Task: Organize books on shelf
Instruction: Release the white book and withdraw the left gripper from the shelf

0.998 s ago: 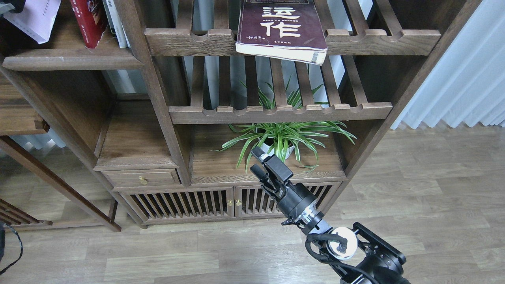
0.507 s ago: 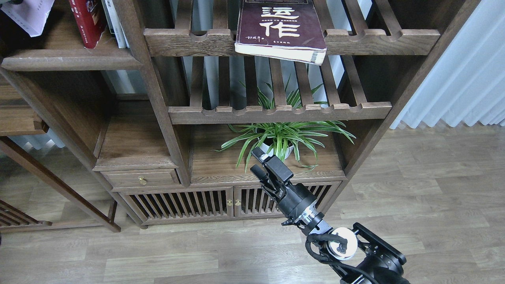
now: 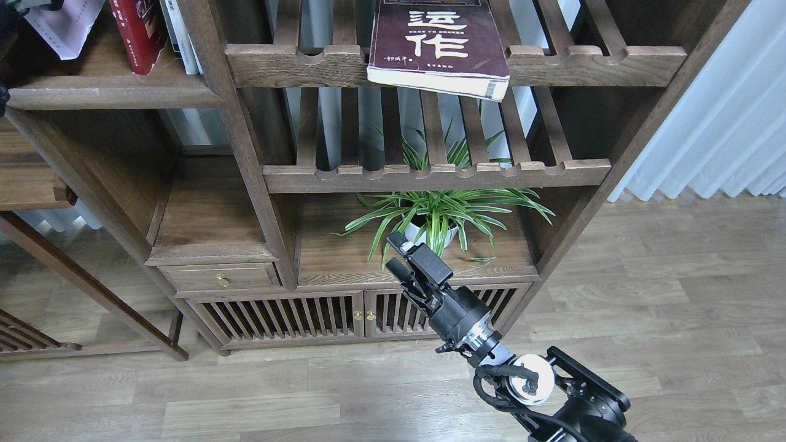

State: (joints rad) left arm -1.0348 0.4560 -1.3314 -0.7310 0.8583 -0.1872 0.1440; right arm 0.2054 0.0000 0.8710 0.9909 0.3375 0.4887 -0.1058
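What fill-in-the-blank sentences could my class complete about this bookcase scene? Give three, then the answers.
1. The maroon book lies flat on a ____ rack.
2. The red book stands on the solid shelf at the upper ____.
3. The right gripper hovers in front of a potted ____.

Answers: slatted; left; plant

The right gripper is matt black plastic with a bright metal ring behind it. Above it, the maroon book has a glossy paper cover and yellowed page edges. The shelf up to its left is dark, smooth-grained wood.
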